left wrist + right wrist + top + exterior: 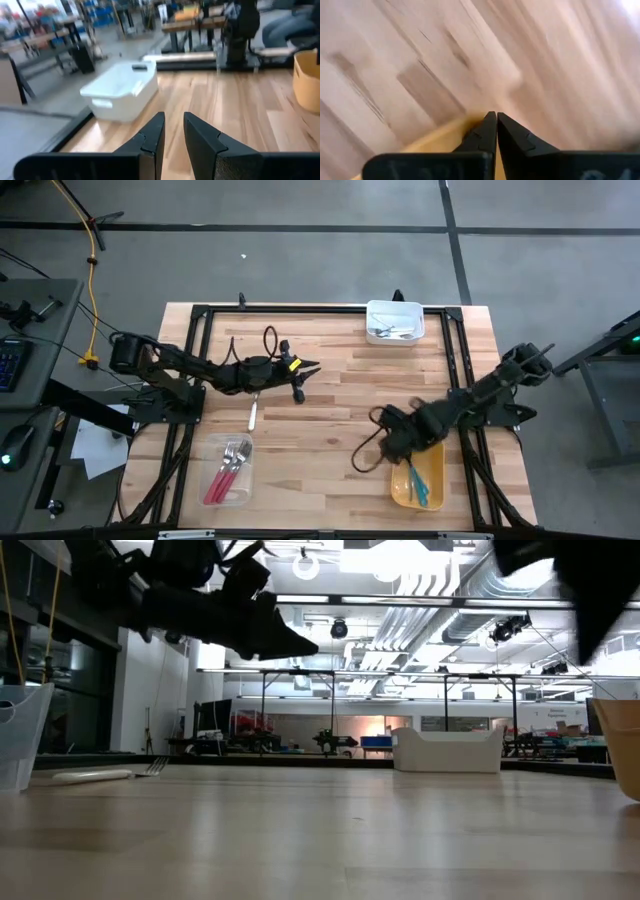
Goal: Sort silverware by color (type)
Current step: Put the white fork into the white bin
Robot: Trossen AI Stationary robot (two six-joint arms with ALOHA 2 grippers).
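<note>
One white-handled fork (252, 415) lies beneath left claw (312, 369)

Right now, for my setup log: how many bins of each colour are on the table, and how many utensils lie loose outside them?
Clear bin: 1
White bin: 1
Yellow bin: 1
Loose fork: 1
Total: 4
</note>
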